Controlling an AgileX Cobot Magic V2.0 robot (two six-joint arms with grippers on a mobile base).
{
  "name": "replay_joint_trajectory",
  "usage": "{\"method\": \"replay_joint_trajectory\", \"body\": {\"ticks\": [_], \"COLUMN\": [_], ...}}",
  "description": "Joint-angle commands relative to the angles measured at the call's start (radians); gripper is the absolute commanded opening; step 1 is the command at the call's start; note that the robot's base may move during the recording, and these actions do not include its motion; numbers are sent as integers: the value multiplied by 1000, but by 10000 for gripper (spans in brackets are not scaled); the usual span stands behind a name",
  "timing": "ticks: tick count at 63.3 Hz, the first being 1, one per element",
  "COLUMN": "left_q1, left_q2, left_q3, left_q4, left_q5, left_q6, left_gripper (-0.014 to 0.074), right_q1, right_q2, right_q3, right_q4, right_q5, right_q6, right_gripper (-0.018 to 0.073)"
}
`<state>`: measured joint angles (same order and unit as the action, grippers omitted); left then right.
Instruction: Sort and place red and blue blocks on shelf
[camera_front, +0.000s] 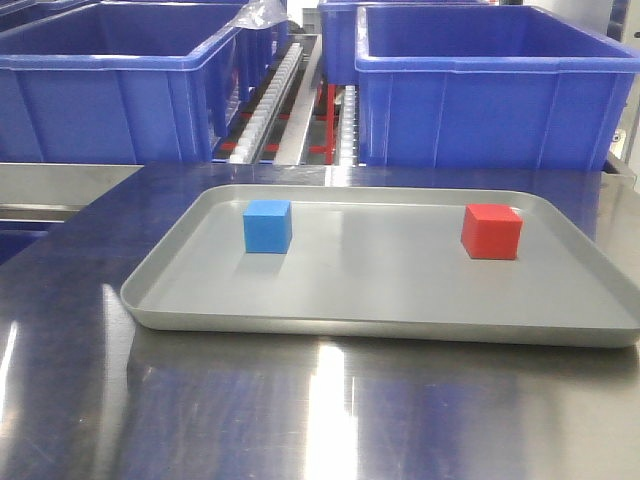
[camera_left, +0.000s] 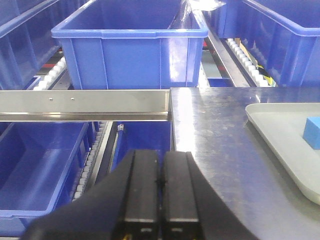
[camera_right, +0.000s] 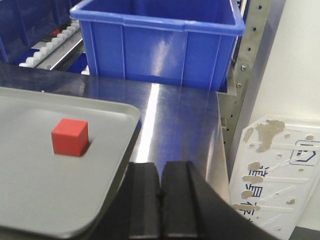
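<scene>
My worry: both cubes are tiny and sit loose on the slick grey tray (camera_front: 380, 330), so an off-centre pinch could shove one along instead of lifting it. The blue block (camera_front: 267, 226) is centre-left in the front view and the red block (camera_front: 491, 231) centre-right, well apart; both are plain, matte and sharp-edged. The left gripper (camera_left: 159, 182) and right gripper (camera_right: 161, 192) both have their fingers clenched on nothing.

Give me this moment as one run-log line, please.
blue block: on tray; red block: on tray; left pincer: shut; right pincer: shut
</scene>
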<state>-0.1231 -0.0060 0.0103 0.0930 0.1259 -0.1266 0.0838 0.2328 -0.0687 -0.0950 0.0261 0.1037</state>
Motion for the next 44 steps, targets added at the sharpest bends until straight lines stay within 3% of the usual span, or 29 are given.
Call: {"method": "replay_joint_trajectory", "body": {"ticks": [1,14,31,44], "left_q1": [-1,-1,-1,-1], "left_q2": [-18,-18,-18,-18], "left_q3": [29,29,29,29], "left_q4": [-7,-7,-7,-7], "left_q5": [-94,-94,-94,-94], "left_q6": [0,0,0,0], "left_gripper": [125,125,125,125], "right_q1": [-4,-4,-4,-4], "right_q2": [69,237,467,623], "right_q3": [-75,-236,-468,-582], "right_q4": [-8,-7,36,87], "right_q5": [-107,-46,195,304], "right_q6": [-6,-5,-5,-5], "right_gripper": [55,55,55,55]}}
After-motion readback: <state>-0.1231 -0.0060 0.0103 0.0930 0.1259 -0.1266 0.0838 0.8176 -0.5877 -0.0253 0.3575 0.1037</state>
